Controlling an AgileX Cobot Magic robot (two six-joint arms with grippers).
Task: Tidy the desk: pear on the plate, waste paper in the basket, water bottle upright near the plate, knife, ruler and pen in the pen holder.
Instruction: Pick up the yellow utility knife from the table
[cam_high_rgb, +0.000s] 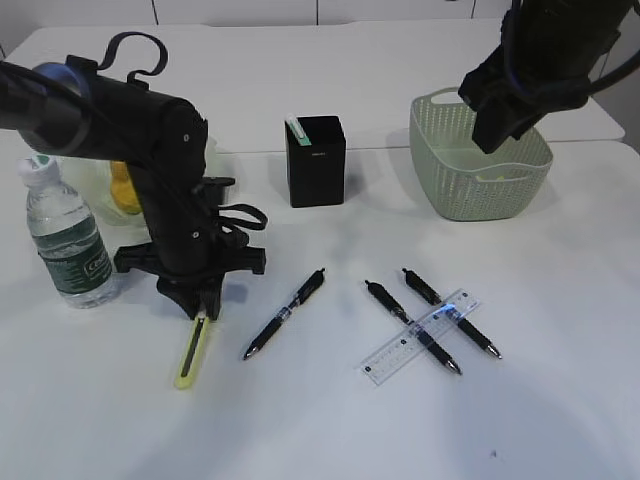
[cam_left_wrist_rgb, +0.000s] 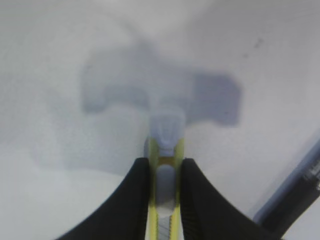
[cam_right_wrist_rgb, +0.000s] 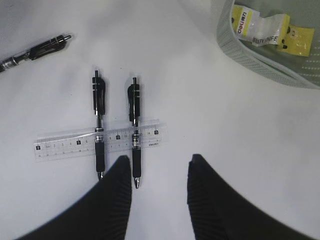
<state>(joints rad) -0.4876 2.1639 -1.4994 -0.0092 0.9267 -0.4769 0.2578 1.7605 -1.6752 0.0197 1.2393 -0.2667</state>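
The white tabletop carries everything, and two black arms work over it. The left arm, bulky and cable-wrapped, reaches down on the left of the exterior view, and its left gripper is clenched on the yellow-green utility knife, whose body runs up between the two black fingers in the left wrist view while its free end lies on the table. The right arm hangs high at the upper right above the pale green woven plastic basket; the right gripper stands apart with nothing between its fingers, hovering over the table well above the pens. Inside the basket the right wrist view shows a crumpled yellow-and-white wrapper. A clear plastic water bottle with a green label stands upright at the far left, just beside the left arm. Behind that arm something yellow shows, mostly hidden. The black square pen holder stands at the middle back with a pale green-tipped item sticking out of it. In front, a clear plastic ruler lies across two black pens that lie side by side, and a third black pen lies apart to their left, near the knife.
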